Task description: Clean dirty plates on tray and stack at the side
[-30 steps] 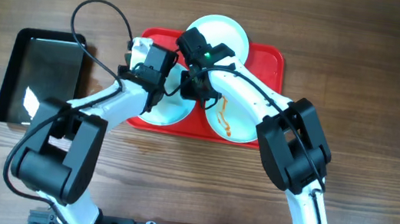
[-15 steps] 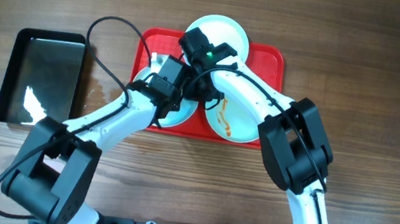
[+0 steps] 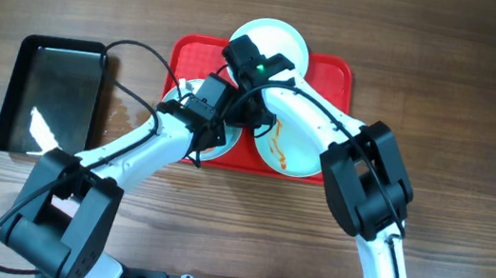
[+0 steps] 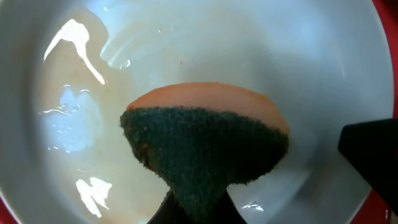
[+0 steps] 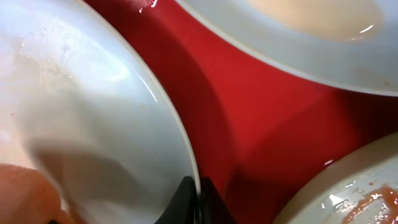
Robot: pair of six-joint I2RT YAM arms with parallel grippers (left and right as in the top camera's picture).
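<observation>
Overhead: red tray in the middle of the counter, three plates on it. Far plate hanging over the tray's back rim. Right plate at the front, streaked with an orange sauce smear. Left plate at the front left, mostly hidden under the left arm. Right arm reaching in from the right, its jaws just beside the left jaws over the left plate's inner edge. Black tray well apart on the left, off the red one. State of either jaws not readable from up here.

Left wrist: left plate filling the view, wet and glossy, with a faint tan film on its left half. Left jaws closed tight on a sponge, pinched at its lower end, green scrub side toward the camera, orange side down against the plate's middle. Black shape poking in at the right edge, over the plate's rim.

Right wrist: right jaws closed, tips together at the bottom centre, pinching the thin rim of the left plate where it curves down to meet them. Bare wet red tray just right of that rim. Far plate across the top, right plate at the lower right corner with reddish smears. Blurred orange patch at the lower left, too soft to tell.
</observation>
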